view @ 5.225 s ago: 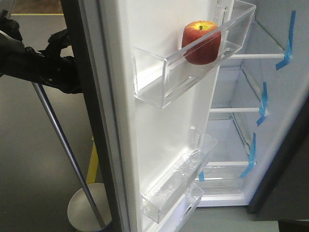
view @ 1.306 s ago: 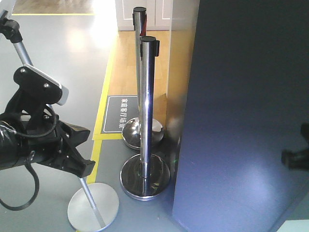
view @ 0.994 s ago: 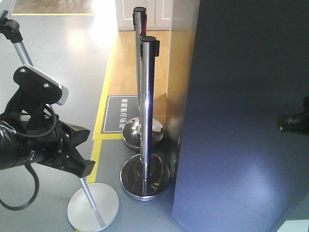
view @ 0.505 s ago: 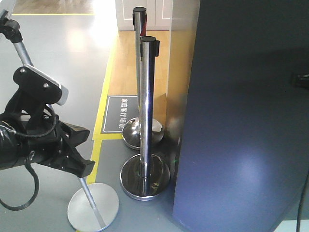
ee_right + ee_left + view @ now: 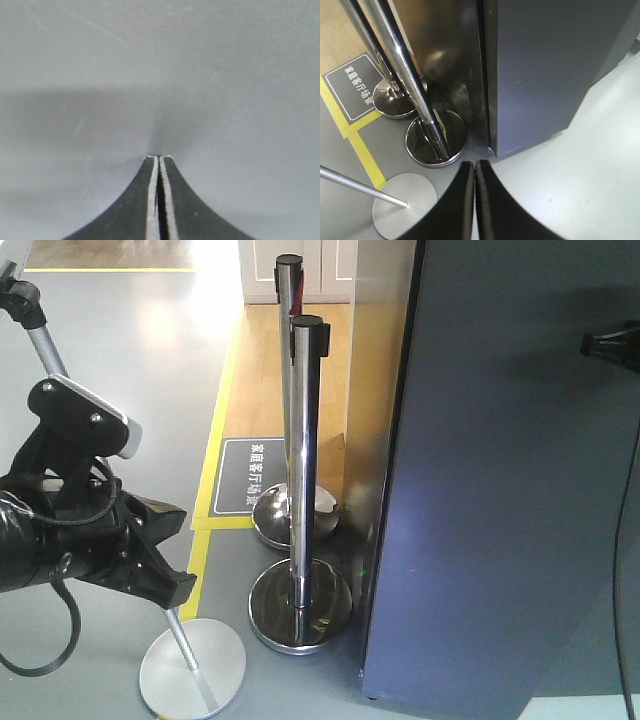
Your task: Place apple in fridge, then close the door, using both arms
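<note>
**Door nearly shut, both grippers closed and empty**

The door (image 5: 500, 500) shows only its dark blue-grey outside and still stands a little ajar; the fridge side panel is seen as a narrow strip at the door's left edge. No gap is visible along this edge. The apple is not visible in any view, so its place cannot be told.

Right gripper (image 5: 158, 158): the tips touch the door surface, or are just in front of it, w/ a soft shadow around them. The jaws are pressed together, nothing between. In the front view only a small black part of it shows, at the door's upper right (image 5: 610, 340).

Left gripper (image 5: 474, 165): well apart from the door, to its left and near the door's bottom corner in the wrist view. The jaws are together, nothing held. The left arm (image 5: 80, 530) hangs left of the door, over the grey floor.

Between left arm and door stand two chrome posts (image 5: 303, 470) on round bases, just beside the fridge side. A slanted silver pole (image 5: 190, 660) w/ a flat disc base is further left of the door, under the arm. A dark floor sign (image 5: 250, 475) w/ white characters lies behind the posts.
</note>
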Available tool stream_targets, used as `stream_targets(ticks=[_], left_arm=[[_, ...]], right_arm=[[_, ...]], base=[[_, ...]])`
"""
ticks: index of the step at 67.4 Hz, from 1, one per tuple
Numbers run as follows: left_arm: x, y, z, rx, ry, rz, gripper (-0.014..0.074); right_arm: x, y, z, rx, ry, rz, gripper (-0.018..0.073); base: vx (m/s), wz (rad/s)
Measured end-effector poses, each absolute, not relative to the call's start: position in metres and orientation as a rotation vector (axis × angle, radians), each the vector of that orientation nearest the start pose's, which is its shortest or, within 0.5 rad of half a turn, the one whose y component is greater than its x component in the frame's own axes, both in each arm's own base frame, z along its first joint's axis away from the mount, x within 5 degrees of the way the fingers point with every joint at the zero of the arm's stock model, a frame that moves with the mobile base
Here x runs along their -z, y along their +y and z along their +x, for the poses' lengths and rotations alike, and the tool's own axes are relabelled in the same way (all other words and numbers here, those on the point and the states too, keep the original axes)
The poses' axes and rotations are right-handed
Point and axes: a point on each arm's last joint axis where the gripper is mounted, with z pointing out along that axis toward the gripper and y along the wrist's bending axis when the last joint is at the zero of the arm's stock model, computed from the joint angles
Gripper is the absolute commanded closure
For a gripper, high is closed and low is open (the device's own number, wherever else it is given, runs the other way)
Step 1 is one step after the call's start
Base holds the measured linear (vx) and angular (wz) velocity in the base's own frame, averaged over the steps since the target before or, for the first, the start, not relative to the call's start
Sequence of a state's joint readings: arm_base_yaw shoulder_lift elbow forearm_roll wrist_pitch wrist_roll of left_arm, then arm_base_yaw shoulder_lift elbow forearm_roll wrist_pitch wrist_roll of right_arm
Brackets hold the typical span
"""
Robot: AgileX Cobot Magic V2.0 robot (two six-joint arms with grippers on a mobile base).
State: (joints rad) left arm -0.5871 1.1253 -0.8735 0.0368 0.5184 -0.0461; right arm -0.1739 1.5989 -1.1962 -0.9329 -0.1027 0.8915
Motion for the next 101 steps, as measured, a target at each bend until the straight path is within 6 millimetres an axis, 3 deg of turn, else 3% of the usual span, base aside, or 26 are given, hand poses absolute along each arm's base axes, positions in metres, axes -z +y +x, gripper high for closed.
stream_targets(ticks=[17,35,48,52,62,77,87,101], left_arm=[[-0.318,-0.129,0.196,0.300,2.182,0.632,0.0603],[-0.318,-0.129,0.196,0.299,2.182,0.633,0.0603],[-0.318,-0.129,0.196,0.299,2.182,0.633,0.0603],[-0.318,-0.129,0.196,0.299,2.182,0.633,0.0603],[-0.318,-0.129,0.196,0.299,2.182,0.633,0.0603],[-0.318,-0.129,0.196,0.299,2.182,0.633,0.0603],[-0.318,-0.129,0.196,0.299,2.182,0.633,0.0603],[-0.318,-0.129,0.196,0.299,2.182,0.633,0.0603]], right_arm=[[-0.321,-0.069,0.426,0.088,1.799,0.067,0.0562],[-0.326,-0.075,0.435,0.123,1.803,0.122,0.0562],[-0.326,-0.061,0.435,0.210,1.859,0.103,0.0562],[-0.321,-0.048,0.434,0.222,1.887,0.059,0.0562],[-0.307,-0.020,0.424,0.230,1.963,-0.029,0.0562],[-0.297,-0.014,0.398,0.253,2.146,-0.030,0.0562],[-0.308,-0.005,0.374,0.145,2.280,-0.074,0.0562],[-0.340,0.023,0.341,-0.091,2.294,-0.209,0.0562]], base=[[0.00,0.00],[-0.01,-0.02],[0.00,-0.01],[0.00,0.00],[0.00,0.00],[0.00,0.00],[0.00,0.00],[0.00,0.00]])
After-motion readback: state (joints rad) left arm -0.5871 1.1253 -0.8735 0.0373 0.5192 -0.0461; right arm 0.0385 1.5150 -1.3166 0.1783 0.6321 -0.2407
